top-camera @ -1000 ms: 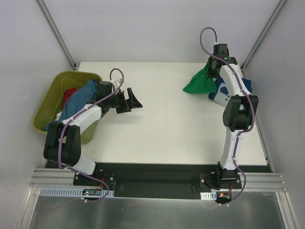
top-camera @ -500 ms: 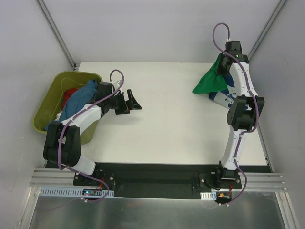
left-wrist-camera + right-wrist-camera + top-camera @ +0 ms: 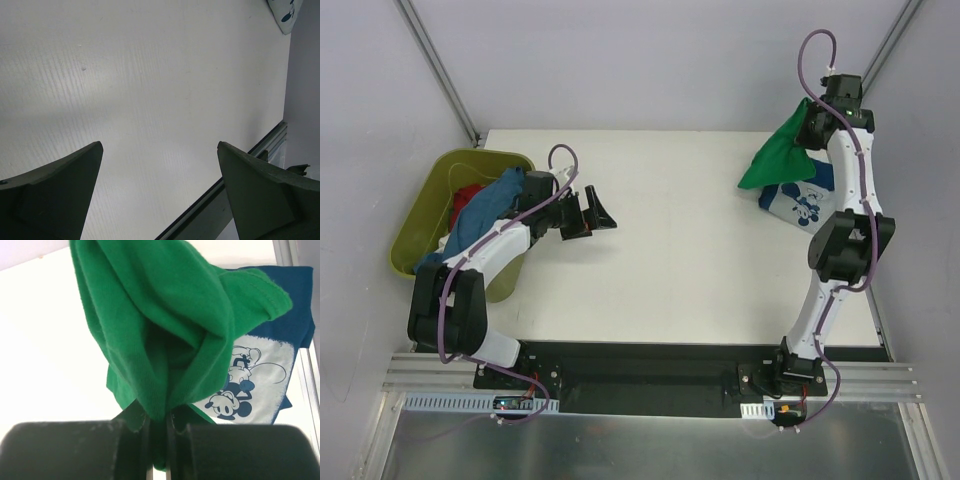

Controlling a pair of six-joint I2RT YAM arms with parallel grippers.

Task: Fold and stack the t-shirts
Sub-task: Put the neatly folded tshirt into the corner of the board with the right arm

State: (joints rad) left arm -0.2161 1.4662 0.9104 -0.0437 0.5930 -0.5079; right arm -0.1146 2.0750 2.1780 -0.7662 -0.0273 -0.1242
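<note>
My right gripper [image 3: 817, 112] is shut on the bright green t-shirt [image 3: 780, 155] and holds it lifted at the far right of the table; in the right wrist view the green cloth [image 3: 165, 335] is pinched between the fingers [image 3: 159, 432]. The navy t-shirt with a white cartoon print [image 3: 800, 200] lies folded on the table below it and shows in the right wrist view [image 3: 265, 375]. A mid-blue t-shirt [image 3: 485, 205] and a red one [image 3: 468, 195] lie in the olive-green tub. My left gripper [image 3: 603, 215] is open and empty above the bare table [image 3: 150, 90].
The olive-green plastic tub [image 3: 430, 200] stands at the table's left edge beside the left arm. Grey walls and metal struts close in the back and sides. The table's right edge with a metal rail [image 3: 260, 150] shows in the left wrist view.
My right gripper has lifted the green t-shirt up and to the right, over the navy t-shirt. The left arm has hardly moved.
</note>
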